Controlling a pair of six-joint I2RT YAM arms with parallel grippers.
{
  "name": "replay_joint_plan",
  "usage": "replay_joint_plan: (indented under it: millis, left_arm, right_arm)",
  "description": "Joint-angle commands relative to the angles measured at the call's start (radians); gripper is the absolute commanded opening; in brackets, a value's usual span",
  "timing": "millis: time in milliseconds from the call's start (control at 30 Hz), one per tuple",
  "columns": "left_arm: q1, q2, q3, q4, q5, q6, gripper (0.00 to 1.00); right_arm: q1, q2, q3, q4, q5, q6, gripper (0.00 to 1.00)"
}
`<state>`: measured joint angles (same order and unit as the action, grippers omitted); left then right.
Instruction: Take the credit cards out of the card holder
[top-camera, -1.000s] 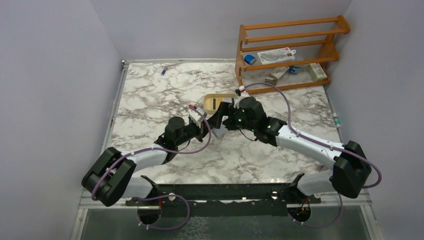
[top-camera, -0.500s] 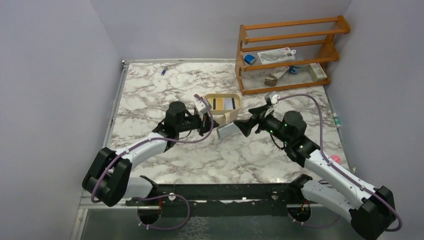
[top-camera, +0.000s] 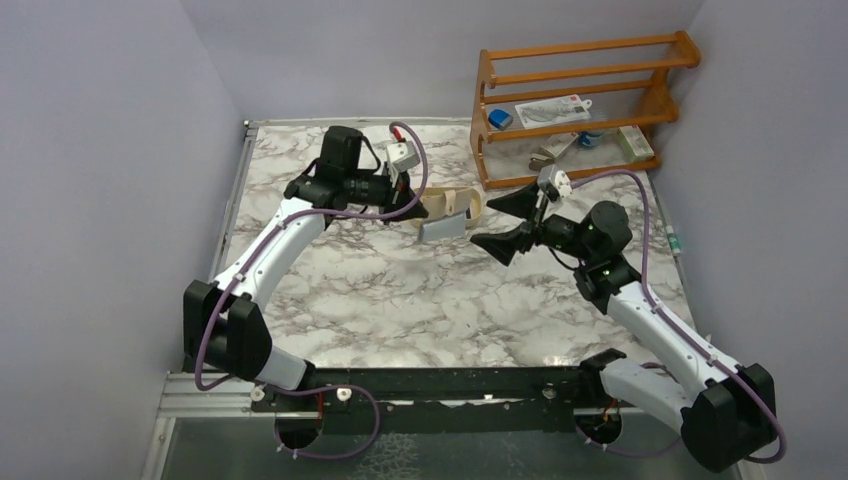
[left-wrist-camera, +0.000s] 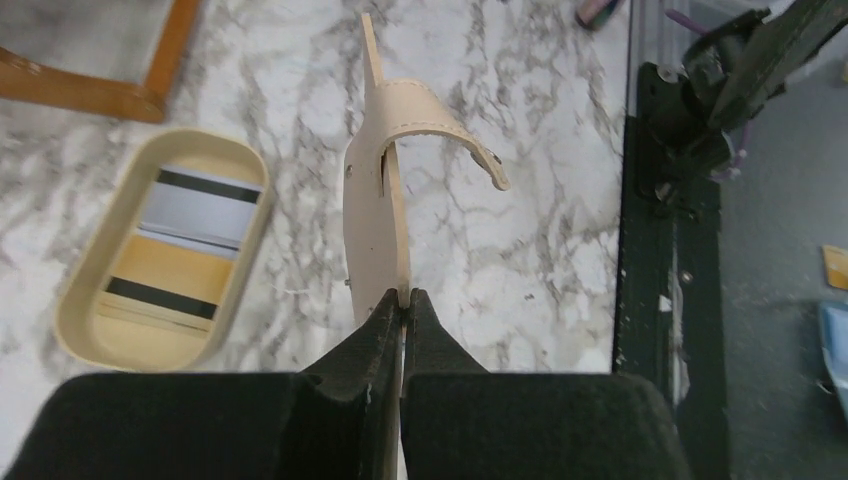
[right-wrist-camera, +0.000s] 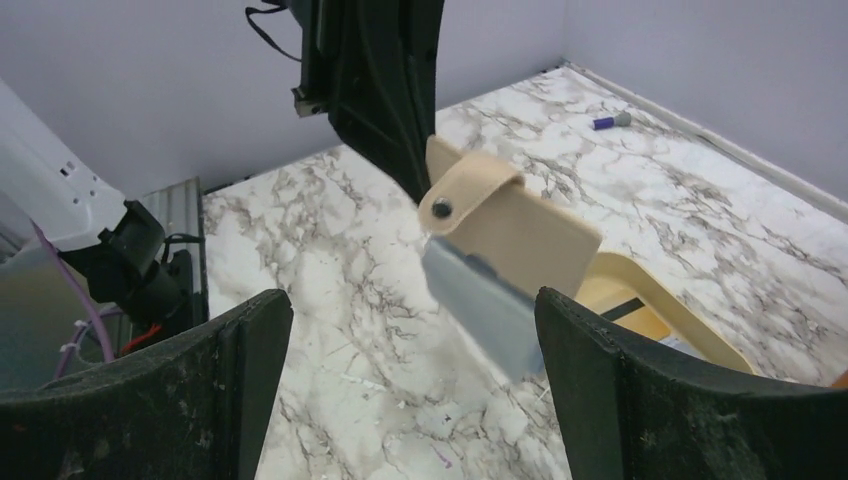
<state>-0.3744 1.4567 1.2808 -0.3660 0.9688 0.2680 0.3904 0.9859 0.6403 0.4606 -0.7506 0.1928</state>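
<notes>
Left tool pinches card holder aloft; right tool agape

The top camera looks down from behind me. The wrist cameras look forward, close, past my left gripper and right gripper; both share the card holder ahead.

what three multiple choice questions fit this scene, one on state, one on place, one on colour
1. How is the right gripper? A) open B) shut C) out of view
2. Where is the holder? A) in the right gripper B) lying loose C) in the left gripper
3. What colour is the rack? A) blue B) orange-brown C) black

Answers: 1 A, its fingers stand wide apart; 2 C, the left gripper pinches its edge in the air; 3 B, its wood is orange-brown.
</notes>
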Motion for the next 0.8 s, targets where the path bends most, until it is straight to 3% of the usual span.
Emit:
replay_joint_plan:
  millis: [0,100,567,667,767]
  left_arm:
    - [-0.002,-0.004,-0.002,-0.253,0.147,0.135,0.00]
    - [0.000,-0.013,-0.010,-0.251,0.160,0.123,0.00]
    - [0.010,-0.086,-0.156,-0.094,0.320,0.013,0.00]
    - [0.029,-0.116,-0.177,0.025,0.317,-0.085,0.00]
    - [0.061,-0.174,-0.253,0.297,0.290,-0.295,0.00]
  right_arm:
    - [-0.005,-0.018,-0.008,0.066,-0.017,-0.001,0.96]
    - [-0.005,-0.028,-0.021,0.063,0.047,0.006,0.95]
    - [-0.005,0.071,-0.103,0.201,-0.027,0.027,0.91]
    - [-0.005,0.076,-0.157,0.264,-0.002,0.064,0.92]
    - [-0.005,0.085,-0.225,0.371,-0.028,0.126,0.92]
